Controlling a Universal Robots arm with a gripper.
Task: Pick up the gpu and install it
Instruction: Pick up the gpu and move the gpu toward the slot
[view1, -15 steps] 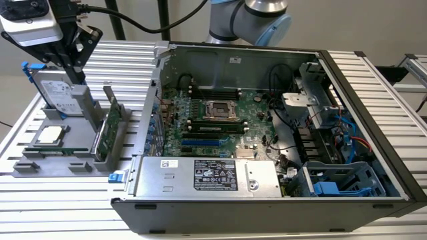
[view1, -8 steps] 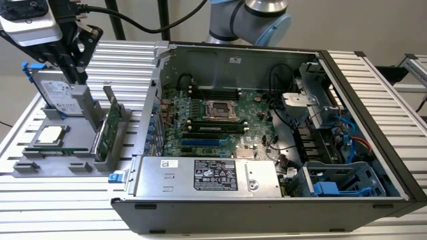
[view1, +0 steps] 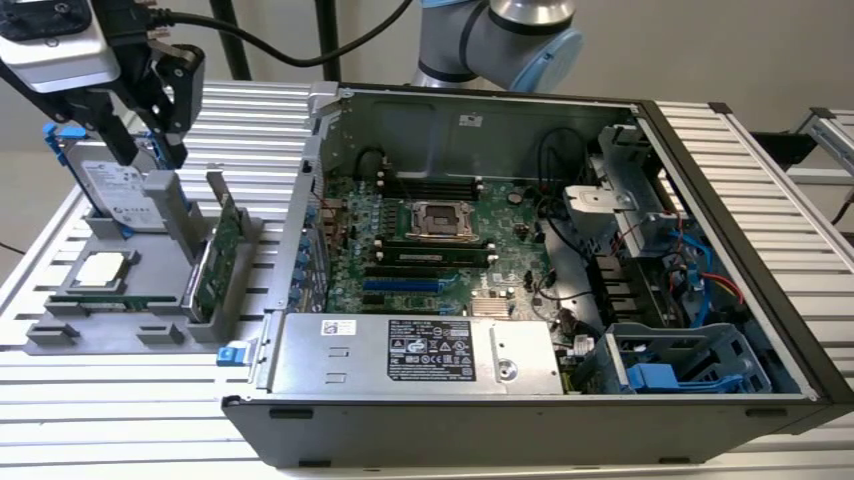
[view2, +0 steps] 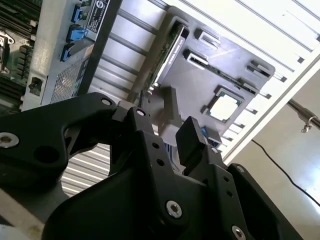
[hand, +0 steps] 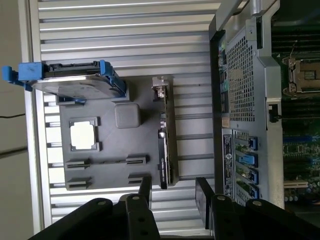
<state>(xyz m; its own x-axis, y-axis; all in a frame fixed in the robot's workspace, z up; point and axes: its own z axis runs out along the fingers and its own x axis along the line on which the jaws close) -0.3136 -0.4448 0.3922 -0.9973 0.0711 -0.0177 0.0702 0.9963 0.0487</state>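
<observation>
The gpu (view1: 215, 255) stands on its long edge in a slot of the grey holder tray (view1: 147, 300), on the exterior view's left of the open computer case (view1: 747, 300). Its green board and silver bracket stand upright. In the first wrist view the gpu (hand: 163, 155) appears as a thin dark strip, in the second wrist view as the gpu (view2: 168, 50) edge beside the tray. My gripper (view1: 147, 152) hangs open above the gpu's side of the tray, holding nothing. Its black fingers (hand: 145, 189) show apart from the card in both wrist views.
A silver hard drive with a blue frame (view1: 114, 190) and a CPU (view1: 104, 270) share the tray. Inside the case lie the motherboard (view1: 427, 240), its blue slots (view1: 400, 284) and the power supply (view1: 414, 350). A ribbed metal table (view1: 120, 400) carries everything.
</observation>
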